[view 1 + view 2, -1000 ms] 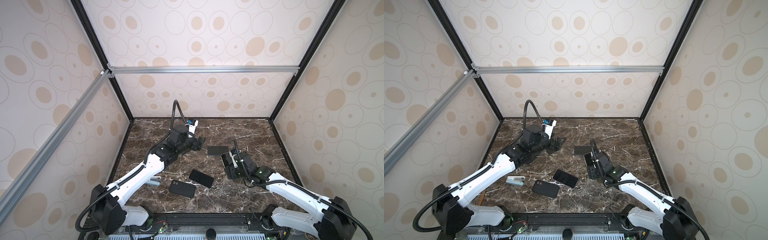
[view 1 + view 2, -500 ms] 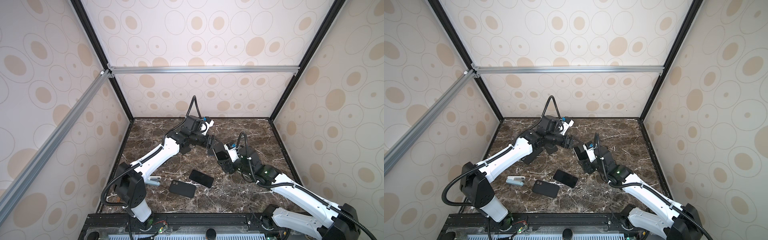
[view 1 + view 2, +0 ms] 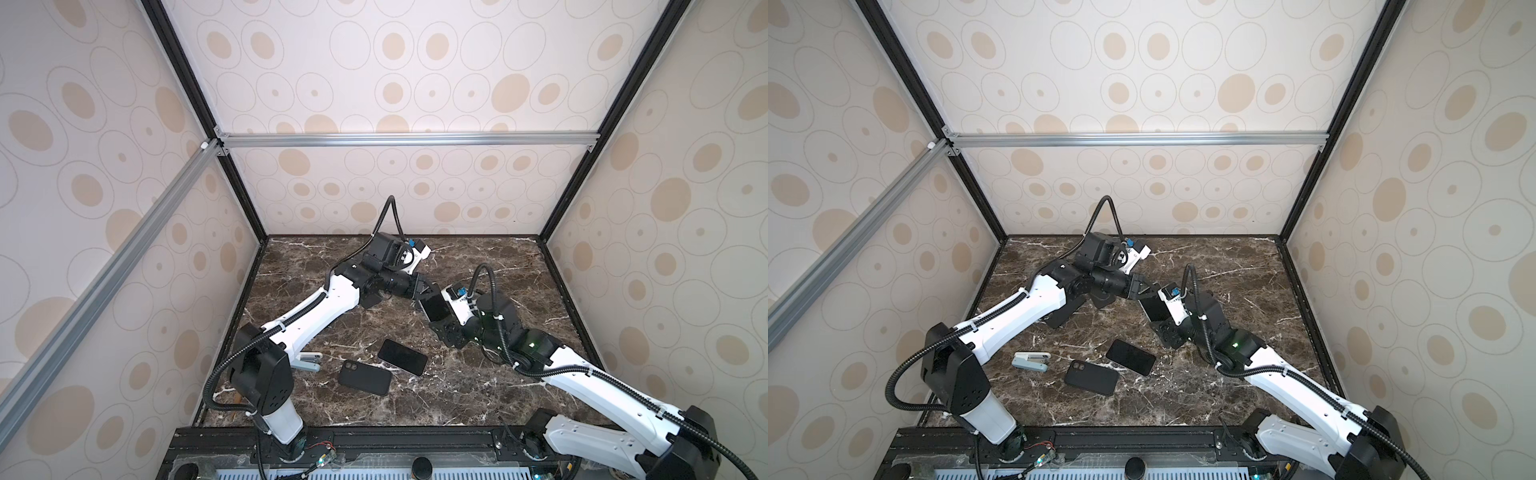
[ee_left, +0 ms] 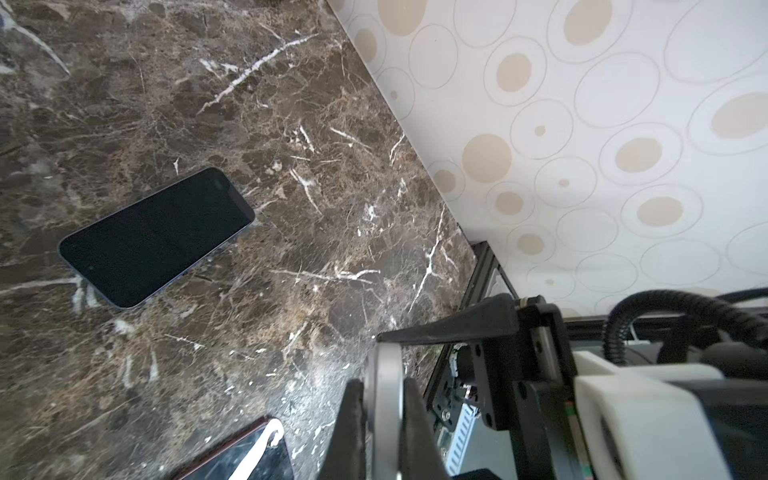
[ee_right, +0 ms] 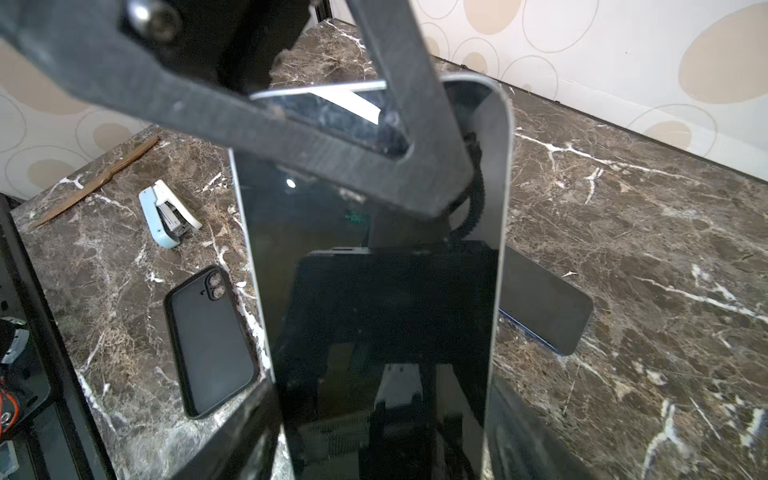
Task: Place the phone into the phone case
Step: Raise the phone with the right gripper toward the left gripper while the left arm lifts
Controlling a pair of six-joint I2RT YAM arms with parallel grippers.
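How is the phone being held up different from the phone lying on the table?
The raised phone is off the tabletop, tilted up, clamped by the left claw and right claw; the table phone lies flat, untouched. The raised phone has a silver rim; the table phone's rim looks blue. Both show dark, blank screens.

Seemingly a robotics lab cell: a marble desk [image 3: 498,266] boxed in by circle-patterned panels [image 3: 415,62] on aluminium framing [image 3: 407,139], with two white robot arms [image 3: 316,316] mounted at its front.
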